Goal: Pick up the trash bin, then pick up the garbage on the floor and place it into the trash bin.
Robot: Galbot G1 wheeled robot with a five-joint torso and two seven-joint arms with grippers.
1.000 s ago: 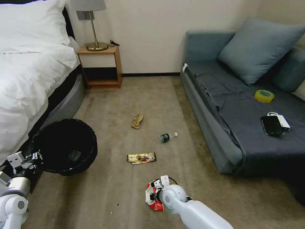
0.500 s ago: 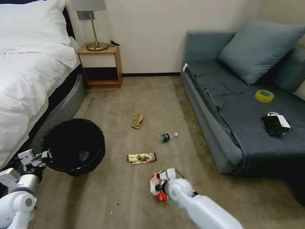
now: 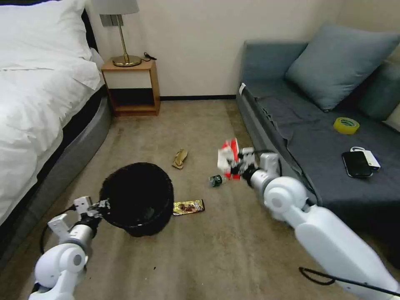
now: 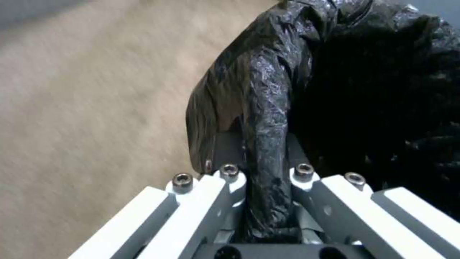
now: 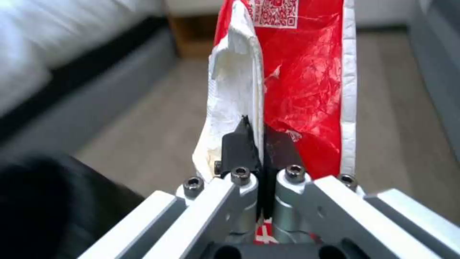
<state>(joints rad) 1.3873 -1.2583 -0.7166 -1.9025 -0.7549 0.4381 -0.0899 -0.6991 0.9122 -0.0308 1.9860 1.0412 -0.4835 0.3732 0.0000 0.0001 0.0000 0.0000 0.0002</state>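
Two grippers: both loaded.
Left gripper point(image 3: 101, 205): clamped on bin point(image 3: 139, 196) rim.
Right gripper point(image 3: 236, 163): pinching red-and-white wrapper point(image 3: 228, 156), off the carpet point(image 3: 200, 250).

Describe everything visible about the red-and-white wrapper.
The red-and-white wrapper is thin, crinkled plastic film, glossy red with white edges, a folded-over white side and a QR code printed near its far end. It is off the floor, pinched between the shut black fingertips of the right gripper, above the carpet beside the sofa. Nothing else touches it.
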